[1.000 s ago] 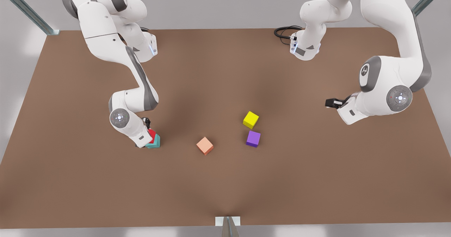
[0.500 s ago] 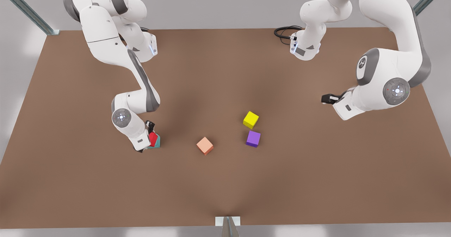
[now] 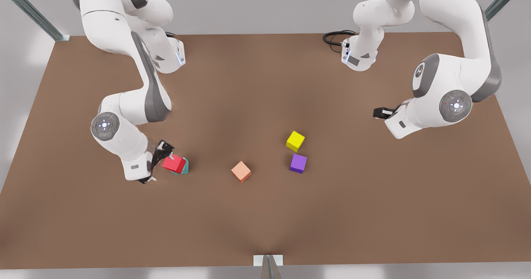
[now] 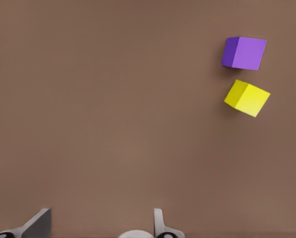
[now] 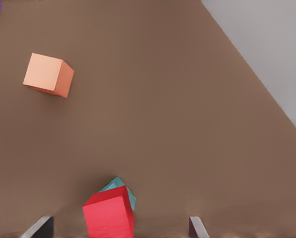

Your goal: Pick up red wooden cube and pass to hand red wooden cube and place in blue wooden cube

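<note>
While the red wooden cube sits on top of the blue wooden cube, slightly turned against it so that a teal corner shows past its edge, the right gripper stands just beside the stack, on the side toward the front view's left. Its jaws are spread wide and hold nothing; in the right wrist view the two fingertips flank the red wooden cube with open space on either side, and the blue wooden cube peeks out from behind it. The blue wooden cube rests on the brown surface. A salmon cube lies on the surface near the stack, toward the front view's right, and appears in the right wrist view as well. Farther from the stack in the same direction lie a purple cube and, just beside it, a yellow cube; the two are close but apart. The left gripper hangs well away from the stack, near the surface's edge at the front view's right, where its arm waits. In the left wrist view its fingertips stand apart with nothing between them, and the purple cube and yellow cube lie ahead on the bare surface. A coiled black cable lies at the far edge of the surface.
</note>
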Robot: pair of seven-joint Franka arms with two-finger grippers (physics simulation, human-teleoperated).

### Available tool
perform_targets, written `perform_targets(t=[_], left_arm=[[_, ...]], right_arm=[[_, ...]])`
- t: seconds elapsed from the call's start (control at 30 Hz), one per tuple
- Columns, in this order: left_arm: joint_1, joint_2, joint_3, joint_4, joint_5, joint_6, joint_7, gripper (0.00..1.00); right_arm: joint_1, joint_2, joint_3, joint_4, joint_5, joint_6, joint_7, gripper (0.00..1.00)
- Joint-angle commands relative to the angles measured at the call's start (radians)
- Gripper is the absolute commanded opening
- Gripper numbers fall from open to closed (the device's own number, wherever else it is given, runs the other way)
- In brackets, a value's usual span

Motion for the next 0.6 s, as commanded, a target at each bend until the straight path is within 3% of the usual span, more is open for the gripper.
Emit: perform_targets(t=[0.0, 0.17, 0.27, 0.33, 0.57], left_arm=[[-0.002, 0.0, -0.002, 0.0, 0.007, -0.011, -0.04, 1.0], [-0.004, -0.002, -0.002, 0.002, 0.005, -0.031, -0.036, 1.0], [-0.004, 0.0, -0.002, 0.002, 0.005, -0.04, -0.039, 1.0], [-0.002, 0.001, -0.002, 0.002, 0.007, -0.04, -0.039, 1.0], [0.0, 0.003, -0.002, 0.002, 0.002, -0.051, -0.04, 1.0]], right_arm=[[-0.015, -0.035, -0.014, 0.013, 0.009, -0.304, 1.036, 1.0], [-0.037, -0.193, -0.019, 0.018, 0.003, -0.416, 0.994, 1.0], [-0.066, -0.254, -0.121, 0.022, -0.012, -0.523, 0.841, 1.0], [-0.074, -0.245, -0.183, 0.044, -0.003, -0.526, 0.825, 1.0], [-0.069, -0.239, -0.182, 0.047, 0.0, -0.541, 0.829, 1.0]])
